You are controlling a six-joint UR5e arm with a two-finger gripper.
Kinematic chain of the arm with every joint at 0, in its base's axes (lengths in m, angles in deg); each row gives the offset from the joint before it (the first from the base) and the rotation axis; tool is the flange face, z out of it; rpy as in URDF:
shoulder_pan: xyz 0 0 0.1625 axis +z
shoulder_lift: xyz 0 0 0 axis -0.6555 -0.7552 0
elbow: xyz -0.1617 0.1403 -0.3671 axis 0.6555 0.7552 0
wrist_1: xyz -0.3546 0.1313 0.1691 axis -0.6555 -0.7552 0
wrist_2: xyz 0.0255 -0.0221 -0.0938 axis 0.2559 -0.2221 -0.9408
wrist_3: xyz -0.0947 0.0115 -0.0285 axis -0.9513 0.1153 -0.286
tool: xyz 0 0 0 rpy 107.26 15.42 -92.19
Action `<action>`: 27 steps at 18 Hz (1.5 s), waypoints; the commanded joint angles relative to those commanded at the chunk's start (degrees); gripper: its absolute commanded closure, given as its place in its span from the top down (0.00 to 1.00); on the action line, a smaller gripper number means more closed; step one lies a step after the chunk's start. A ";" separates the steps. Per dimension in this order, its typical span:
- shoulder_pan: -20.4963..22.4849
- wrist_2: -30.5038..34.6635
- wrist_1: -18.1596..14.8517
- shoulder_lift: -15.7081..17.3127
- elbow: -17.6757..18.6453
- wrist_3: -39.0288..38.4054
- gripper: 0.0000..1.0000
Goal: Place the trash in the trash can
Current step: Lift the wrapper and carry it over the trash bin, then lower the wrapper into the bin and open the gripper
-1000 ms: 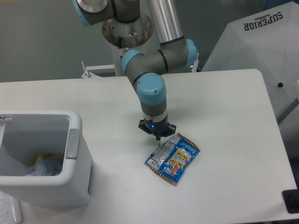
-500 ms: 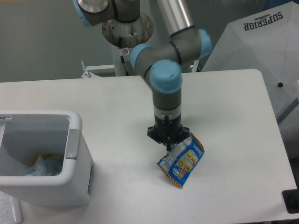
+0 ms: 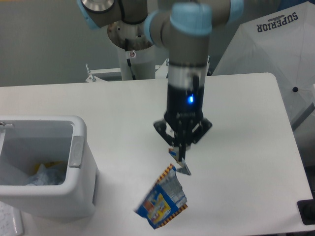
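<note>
Pincer [image 3: 180,160], fingers pinched tight on 1 corner of the blue snack packet [image 3: 161,201], is now carrying it dangling above the bench [image 3: 246,128] instead of flat on it, w/ trash can [image 3: 44,167] waiting well left.

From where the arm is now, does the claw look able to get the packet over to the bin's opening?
Probably yes. The claw is shut on a corner of the snack packet, which hangs off the table. Nothing stands between it and the trash can, whose top is open.
</note>
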 joint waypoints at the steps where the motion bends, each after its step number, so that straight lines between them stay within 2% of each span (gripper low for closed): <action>1: -0.35 -0.53 0.00 0.97 -0.88 -0.62 0.00; 5: -3.95 -6.67 0.09 1.42 -4.04 -2.73 0.00; 9: -6.32 -11.60 0.35 4.40 -4.49 -3.43 0.00; 13: -10.99 -11.52 0.44 5.99 -2.47 -3.88 0.00; 16: -13.53 -11.52 0.44 6.08 -3.08 -4.31 0.00; 22: -16.00 -11.52 0.53 6.61 -4.93 -4.40 0.00; 27: -17.49 -11.43 0.79 6.17 -4.32 -4.40 0.00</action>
